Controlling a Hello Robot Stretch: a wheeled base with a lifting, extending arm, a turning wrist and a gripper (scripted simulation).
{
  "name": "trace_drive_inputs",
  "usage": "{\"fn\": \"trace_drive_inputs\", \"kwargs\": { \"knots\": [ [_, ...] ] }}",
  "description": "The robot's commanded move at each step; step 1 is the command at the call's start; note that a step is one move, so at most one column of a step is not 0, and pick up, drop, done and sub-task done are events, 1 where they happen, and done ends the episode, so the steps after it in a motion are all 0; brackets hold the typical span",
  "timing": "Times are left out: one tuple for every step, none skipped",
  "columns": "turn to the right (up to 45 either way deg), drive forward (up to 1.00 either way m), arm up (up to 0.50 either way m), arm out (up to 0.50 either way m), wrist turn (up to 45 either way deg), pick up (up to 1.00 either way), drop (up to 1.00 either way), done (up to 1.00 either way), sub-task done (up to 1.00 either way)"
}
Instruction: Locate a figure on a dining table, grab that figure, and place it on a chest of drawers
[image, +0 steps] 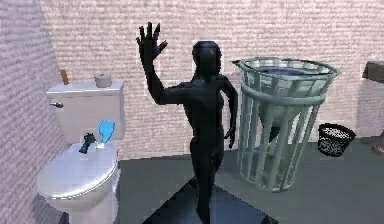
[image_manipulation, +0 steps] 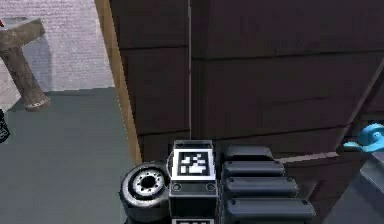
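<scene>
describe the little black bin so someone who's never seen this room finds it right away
Look along the brick back wall to the tall pale slatted basket. Just right of it in the forward view, on the floor by the wall, sits the bin: low and black, far smaller than the basket.

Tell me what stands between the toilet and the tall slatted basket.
In the forward view, a dark statue of a person with one hand raised stands between the toilet and the basket.

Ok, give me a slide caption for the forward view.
Black statue with one hand raised, between a white toilet and a pale slatted bin.
</scene>
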Motion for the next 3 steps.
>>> {"fn": "trace_drive_inputs", "kwargs": {
  "knots": [
    [0.0, 0.25, 0.0, 0.0, 0.0, 0.0, 0.0, 0.0, 0.0],
    [-6.0, 0.0, 0.0, 0.0, 0.0, 0.0, 0.0, 0.0, 0.0],
    [0.0, 0.15, 0.0, 0.0, 0.0, 0.0, 0.0, 0.0, 0.0]
  ]
}}
